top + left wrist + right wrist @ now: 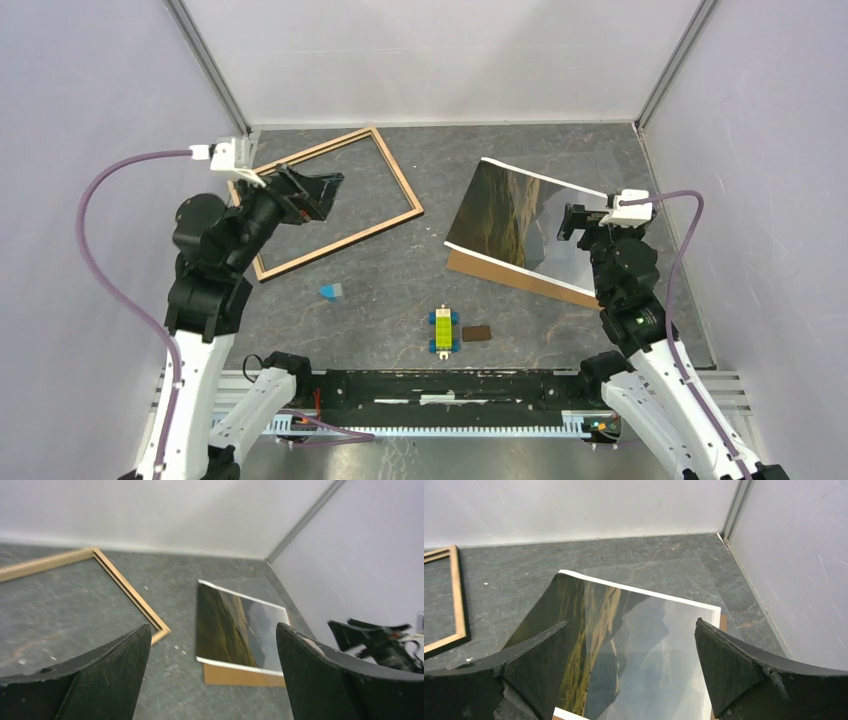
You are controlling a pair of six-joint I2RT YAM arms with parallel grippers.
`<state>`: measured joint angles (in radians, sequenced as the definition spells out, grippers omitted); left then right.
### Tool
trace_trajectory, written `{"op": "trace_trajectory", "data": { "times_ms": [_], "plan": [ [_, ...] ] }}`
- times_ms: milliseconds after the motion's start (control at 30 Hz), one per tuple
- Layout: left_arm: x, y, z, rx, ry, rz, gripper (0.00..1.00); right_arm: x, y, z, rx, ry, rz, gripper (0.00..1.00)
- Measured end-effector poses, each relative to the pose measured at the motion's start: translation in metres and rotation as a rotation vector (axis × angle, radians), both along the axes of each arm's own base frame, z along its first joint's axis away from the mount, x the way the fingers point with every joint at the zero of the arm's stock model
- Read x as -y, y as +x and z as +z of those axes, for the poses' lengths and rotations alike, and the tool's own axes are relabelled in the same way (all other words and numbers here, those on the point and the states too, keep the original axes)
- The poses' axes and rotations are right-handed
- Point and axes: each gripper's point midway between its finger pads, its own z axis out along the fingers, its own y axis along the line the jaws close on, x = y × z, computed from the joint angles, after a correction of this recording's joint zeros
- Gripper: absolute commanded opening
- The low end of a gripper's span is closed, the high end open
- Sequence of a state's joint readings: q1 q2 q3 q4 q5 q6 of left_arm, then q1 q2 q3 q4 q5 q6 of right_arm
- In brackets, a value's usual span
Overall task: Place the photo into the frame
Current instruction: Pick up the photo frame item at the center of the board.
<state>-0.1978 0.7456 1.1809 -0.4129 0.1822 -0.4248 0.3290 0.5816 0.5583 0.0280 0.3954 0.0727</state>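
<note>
The photo (510,215), a glossy dark brown-gold mountain print with a white border, lies at the right of the table on a brown backing board (500,272). It also shows in the left wrist view (235,630) and the right wrist view (624,640). The frame (330,205), light tan wood, lies flat at the back left; its corner shows in the left wrist view (125,587). My left gripper (318,193) is open and empty above the frame. My right gripper (572,222) is open and empty above the photo's right edge.
A small blue piece (330,291), a yellow-green toy car with blue wheels (443,330) and a small brown block (477,333) lie near the front middle. A clear sheet (674,575) lies behind the photo. White walls close the back and sides.
</note>
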Motion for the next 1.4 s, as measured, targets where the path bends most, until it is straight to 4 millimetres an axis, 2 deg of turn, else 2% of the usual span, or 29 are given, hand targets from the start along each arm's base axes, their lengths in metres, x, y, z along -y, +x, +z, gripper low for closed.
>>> {"op": "trace_trajectory", "data": {
  "times_ms": [67, 133, 300, 433, 667, 700, 733, 833, 967, 1100, 1200, 1300, 1400],
  "plan": [
    [0.011, 0.007, -0.011, -0.052, -0.024, -0.05, 1.0, 0.003, 0.002, -0.006, -0.023, -0.007, -0.024, 0.98],
    [0.023, 0.015, -0.03, -0.127, -0.043, -0.095, 1.0, 0.006, 0.003, -0.013, -0.051, -0.019, -0.04, 0.98],
    [0.067, 0.024, -0.113, -0.398, -0.055, -0.221, 1.0, 0.006, 0.004, -0.041, -0.159, -0.084, -0.033, 0.98],
    [0.103, 0.009, -0.157, -0.528, -0.043, -0.321, 1.0, 0.006, 0.003, -0.058, -0.226, -0.096, -0.036, 0.98],
    [0.176, -0.012, -0.204, -0.651, -0.102, -0.482, 1.0, -0.005, 0.008, -0.088, -0.328, -0.058, -0.011, 0.98],
    [0.19, -0.015, -0.213, -0.676, -0.107, -0.507, 1.0, -0.01, 0.011, -0.11, -0.383, -0.042, 0.012, 0.98],
    [0.217, -0.019, -0.234, -0.736, -0.111, -0.557, 1.0, -0.01, 0.011, -0.11, -0.383, -0.042, 0.012, 0.98],
    [0.249, -0.029, -0.263, -0.819, -0.088, -0.601, 1.0, -0.007, 0.014, -0.138, -0.452, 0.011, 0.029, 0.98],
    [0.29, -0.038, -0.286, -0.888, -0.091, -0.647, 1.0, 0.019, 0.013, -0.172, -0.525, 0.157, -0.01, 0.98],
    [0.329, -0.041, -0.296, -0.919, -0.139, -0.691, 1.0, 0.038, 0.008, -0.194, -0.573, 0.281, -0.049, 0.98],
    [0.343, -0.042, -0.302, -0.933, -0.146, -0.703, 1.0, 0.044, 0.008, -0.202, -0.593, 0.339, -0.054, 0.98],
    [0.357, -0.035, -0.301, -0.926, -0.151, -0.713, 1.0, 0.053, 0.006, -0.209, -0.612, 0.373, -0.08, 0.98],
    [0.372, -0.026, -0.296, -0.911, -0.159, -0.724, 1.0, 0.073, 0.002, -0.215, -0.62, 0.409, -0.158, 0.98]
  ]
}}
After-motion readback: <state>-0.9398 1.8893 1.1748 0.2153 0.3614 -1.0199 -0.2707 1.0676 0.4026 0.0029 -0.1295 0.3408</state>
